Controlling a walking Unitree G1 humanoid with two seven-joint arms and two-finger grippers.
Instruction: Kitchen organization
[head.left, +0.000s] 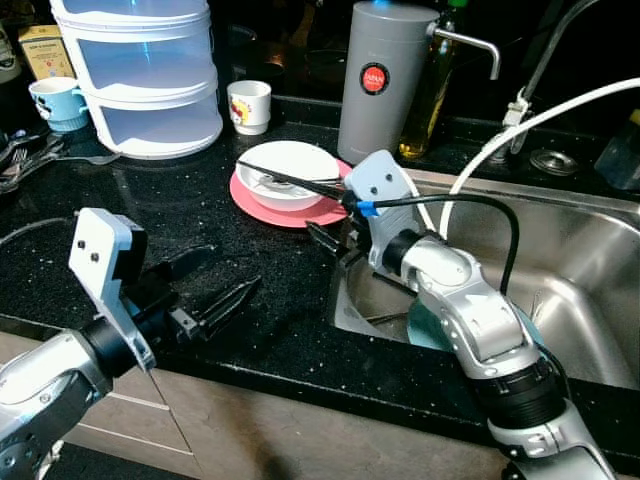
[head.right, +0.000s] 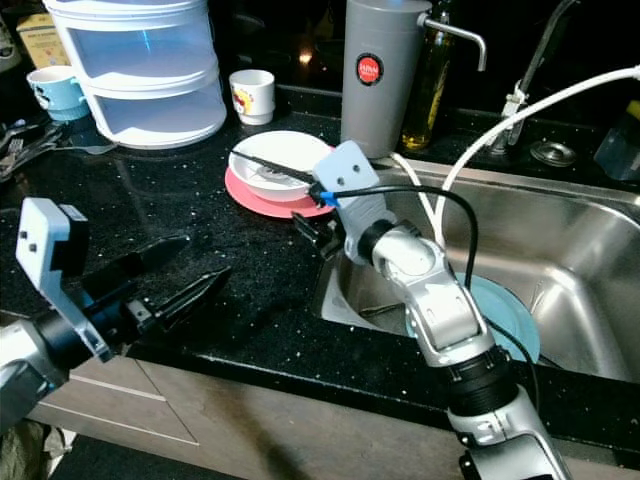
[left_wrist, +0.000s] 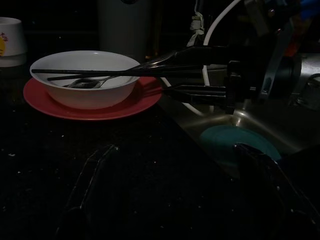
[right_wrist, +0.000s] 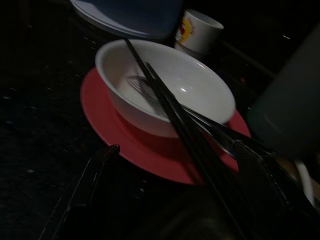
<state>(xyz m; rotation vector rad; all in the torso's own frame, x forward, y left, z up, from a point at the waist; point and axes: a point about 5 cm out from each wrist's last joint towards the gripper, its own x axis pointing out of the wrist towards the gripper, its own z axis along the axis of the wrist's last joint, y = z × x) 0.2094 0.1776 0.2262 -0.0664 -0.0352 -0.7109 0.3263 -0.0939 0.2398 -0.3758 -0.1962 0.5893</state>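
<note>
- My left gripper (head.left: 215, 285) hovers low over the black counter (head.left: 200, 220) near its front edge, fingers spread apart and holding nothing.
- My right gripper (head.left: 335, 225) sits at the sink's (head.left: 580, 260) left rim, just beside the pink plate (head.left: 300, 212); its fingers are parted, one resting over the black chopsticks (right_wrist: 165, 100).
- My left wrist view catches that gripper side-on, the upper finger level with the chopsticks and the lower one under them, near the plate's edge.
- The white bowl (head.left: 288, 172) stands on the pink plate, chopsticks laid across its rim. My wrist views show a metal spoon (left_wrist: 85, 82) lying inside.
- The head views show a teal plate (head.right: 505, 310) down in the sink, under my right arm.
- Farther back stand a grey dispenser (head.left: 385, 80), a small white cup (head.left: 249, 106), stacked clear tubs (head.left: 150, 75) and a blue mug (head.left: 58, 102).
</note>
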